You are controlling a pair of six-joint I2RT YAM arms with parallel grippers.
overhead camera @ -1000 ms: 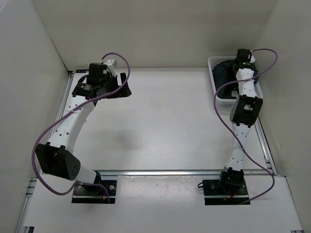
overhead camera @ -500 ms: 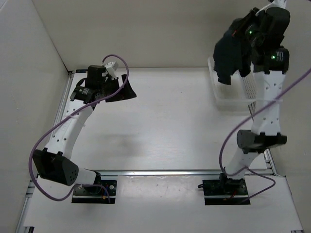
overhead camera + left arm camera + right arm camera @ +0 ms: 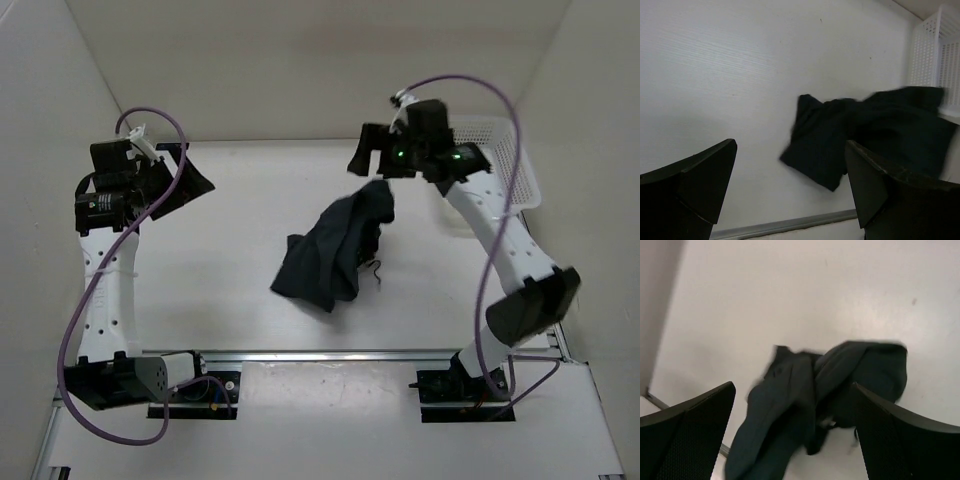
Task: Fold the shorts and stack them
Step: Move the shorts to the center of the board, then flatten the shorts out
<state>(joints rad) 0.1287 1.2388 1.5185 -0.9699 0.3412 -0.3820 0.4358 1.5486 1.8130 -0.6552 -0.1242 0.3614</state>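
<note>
A pair of dark shorts [image 3: 333,252] lies in a crumpled heap in the middle of the white table. It looks blurred in both wrist views. My right gripper [image 3: 370,160] is moving fast high above the heap's far end, open, with nothing between its fingers. In the right wrist view the shorts [image 3: 865,370] spread out below the open right gripper [image 3: 794,385]. My left gripper [image 3: 195,172] is open at the far left of the table, well away from the cloth. Its wrist view looks across the table at the shorts [image 3: 865,130] past the empty left gripper [image 3: 790,145].
A white mesh basket [image 3: 520,165] stands at the back right corner, also visible as the basket [image 3: 935,50] in the left wrist view. White walls close in the table on three sides. A metal rail [image 3: 330,353] runs along the near edge.
The right arm lifted the shorts out of the basket, swung left over the table and opened; the shorts dropped to the middle. The left arm drew back toward the left wall.
</note>
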